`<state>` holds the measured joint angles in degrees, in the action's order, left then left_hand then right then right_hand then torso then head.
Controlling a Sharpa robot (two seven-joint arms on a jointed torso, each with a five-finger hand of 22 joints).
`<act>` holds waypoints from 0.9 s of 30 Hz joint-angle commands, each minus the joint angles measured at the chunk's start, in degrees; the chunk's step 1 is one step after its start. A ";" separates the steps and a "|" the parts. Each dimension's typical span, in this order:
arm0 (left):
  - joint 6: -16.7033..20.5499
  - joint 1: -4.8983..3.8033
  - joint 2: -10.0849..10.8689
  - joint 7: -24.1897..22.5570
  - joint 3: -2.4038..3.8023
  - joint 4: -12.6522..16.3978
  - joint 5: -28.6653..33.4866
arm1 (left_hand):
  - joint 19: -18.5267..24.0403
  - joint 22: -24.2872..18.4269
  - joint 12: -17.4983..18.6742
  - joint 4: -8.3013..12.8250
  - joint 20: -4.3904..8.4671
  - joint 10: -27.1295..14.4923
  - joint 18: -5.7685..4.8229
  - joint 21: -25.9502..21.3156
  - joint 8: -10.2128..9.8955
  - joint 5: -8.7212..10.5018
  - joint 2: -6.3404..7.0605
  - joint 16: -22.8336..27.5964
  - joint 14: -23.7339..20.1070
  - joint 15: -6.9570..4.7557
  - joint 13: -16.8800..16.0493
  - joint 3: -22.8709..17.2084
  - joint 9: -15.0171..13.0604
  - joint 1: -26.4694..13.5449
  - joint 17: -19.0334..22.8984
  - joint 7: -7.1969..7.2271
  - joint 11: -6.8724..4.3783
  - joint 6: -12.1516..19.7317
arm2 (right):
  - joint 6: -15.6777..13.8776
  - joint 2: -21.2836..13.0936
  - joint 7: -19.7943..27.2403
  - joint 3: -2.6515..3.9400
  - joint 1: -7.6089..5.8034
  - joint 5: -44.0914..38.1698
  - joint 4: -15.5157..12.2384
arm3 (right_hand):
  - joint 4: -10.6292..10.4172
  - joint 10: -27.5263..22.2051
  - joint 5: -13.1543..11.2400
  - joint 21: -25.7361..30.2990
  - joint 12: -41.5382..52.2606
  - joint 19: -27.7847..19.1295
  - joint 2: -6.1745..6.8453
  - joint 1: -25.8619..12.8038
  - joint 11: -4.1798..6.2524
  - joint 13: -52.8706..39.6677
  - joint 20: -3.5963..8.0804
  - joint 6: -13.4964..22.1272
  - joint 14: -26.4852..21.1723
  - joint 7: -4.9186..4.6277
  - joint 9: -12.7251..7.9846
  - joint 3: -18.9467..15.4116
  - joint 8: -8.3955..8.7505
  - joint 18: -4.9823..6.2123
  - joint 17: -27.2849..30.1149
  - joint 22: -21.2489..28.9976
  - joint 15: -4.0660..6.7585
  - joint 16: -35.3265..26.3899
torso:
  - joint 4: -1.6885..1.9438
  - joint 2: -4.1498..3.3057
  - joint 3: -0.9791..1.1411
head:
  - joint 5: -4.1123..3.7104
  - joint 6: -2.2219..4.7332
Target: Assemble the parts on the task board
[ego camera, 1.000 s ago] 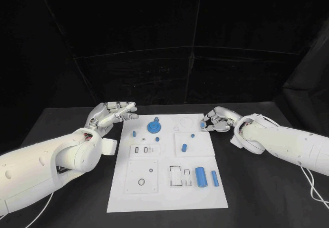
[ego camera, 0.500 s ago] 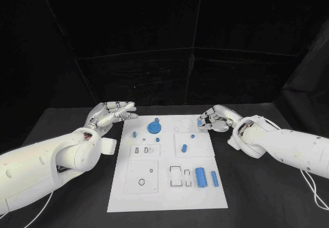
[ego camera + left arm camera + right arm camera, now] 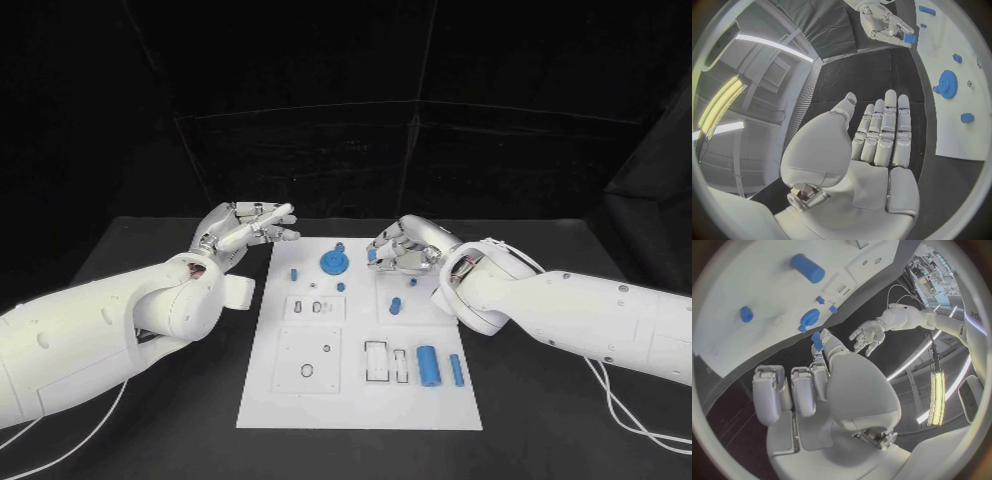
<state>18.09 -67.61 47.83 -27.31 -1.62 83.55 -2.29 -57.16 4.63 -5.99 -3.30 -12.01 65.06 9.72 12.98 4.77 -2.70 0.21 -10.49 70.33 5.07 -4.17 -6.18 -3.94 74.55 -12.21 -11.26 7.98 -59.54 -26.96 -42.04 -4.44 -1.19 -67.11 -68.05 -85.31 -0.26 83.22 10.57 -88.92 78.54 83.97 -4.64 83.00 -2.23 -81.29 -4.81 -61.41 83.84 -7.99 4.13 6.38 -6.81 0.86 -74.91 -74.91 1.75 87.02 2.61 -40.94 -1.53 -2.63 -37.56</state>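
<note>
The white task board [image 3: 293, 392] lies in the middle of the black table. On its far part sits a blue gear [image 3: 336, 263], with several small blue pieces around it. A thick blue cylinder [image 3: 427, 365] and a slim blue pin [image 3: 456, 370] lie near the right edge. My right hand [image 3: 405, 245] hovers over the board's far right part, just right of the gear, pinching a small blue piece [image 3: 817, 340] between thumb and finger; the piece [image 3: 909, 38] shows below that hand's fingers. My left hand [image 3: 248, 226] hangs open beside the board's far left corner, its fingers [image 3: 887, 131] straight and holding nothing.
Black table [image 3: 548, 400] surrounds the board on all sides, and dark curtains close off the back. Rectangular slots [image 3: 385, 362] and small holes mark the board's near half. A white cable [image 3: 635, 425] trails on the table under my right arm.
My right hand has carried the small blue piece leftward from beside the board's far right edge to over the board, close to the gear. My left hand has stayed open.
</note>
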 commanded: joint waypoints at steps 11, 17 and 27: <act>-0.76 -0.18 -0.18 2.04 0.06 0.09 -0.20 | -1.98 0.26 -0.22 0.36 0.98 2.43 0.94 0.89 0.42 -0.28 -0.62 -0.97 2.25 -0.97 -0.12 -0.30 -0.06 -0.21 -1.59 0.79 -0.94 -1.83 | 5.62 7.95 -9.23 -1.68 0.69 -12.50 1.43 | -0.71 0.19 0.09 0.00 -0.50 4.17 0.39 -1.32 0.52 1.05 0.38 -1.70 4.73 1.55 0.70 1.24 -0.32 -0.26 -8.46 -12.80 0.35 -0.10 | 0.43 0.42 -0.23 | 1.84 -1.10; -0.69 -0.20 -0.32 2.11 0.06 0.11 -0.20 | -2.01 0.26 -0.20 0.37 0.99 2.46 0.93 0.90 0.40 -0.28 -0.61 -0.99 2.29 -0.98 -0.12 -0.30 -0.05 -0.21 -1.63 0.80 -0.95 -1.84 | 6.03 10.01 -11.05 -2.30 1.97 -15.07 2.30 | -0.65 0.13 0.30 0.07 -0.60 4.05 0.55 -1.49 0.53 1.12 0.38 -1.75 4.70 1.57 0.71 1.42 -0.31 -0.22 -8.32 -12.65 0.35 -0.17 | 0.34 0.37 -0.11 | 2.33 -1.29; -0.73 -0.21 -0.51 2.05 0.06 0.15 -0.20 | -2.06 0.25 -0.21 0.36 1.04 2.69 0.91 0.91 0.34 -0.28 -0.60 -1.11 2.42 -1.03 -0.14 -0.32 -0.04 -0.26 -1.81 0.83 -1.01 -1.90 | 5.89 12.51 -12.12 -2.50 3.96 -17.95 3.67 | -0.59 0.13 0.44 0.11 -0.60 3.98 0.79 -1.72 0.54 1.11 0.38 -1.78 4.68 1.57 0.71 1.55 -0.30 -0.19 -8.23 -12.56 0.35 -0.22 | 0.30 0.34 -0.03 | 2.72 -1.48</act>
<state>18.02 -67.69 47.39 -25.20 -1.62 83.59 -2.29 -58.70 4.82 -5.99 -3.15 -11.04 67.38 9.71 13.63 4.94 -2.70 0.00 -11.49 72.19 4.01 -4.23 -6.34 -3.93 74.34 -13.94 -10.44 6.85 -60.91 -21.66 -29.58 -15.08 -3.58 -63.29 -83.31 -81.79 -0.42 83.42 10.83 -88.92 78.05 83.96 -3.50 81.07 -2.03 -79.90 -4.82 -61.32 83.84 -7.90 4.14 7.26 -6.82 0.87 -74.91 -74.90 1.74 87.02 2.95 -40.58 -1.58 0.03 -39.01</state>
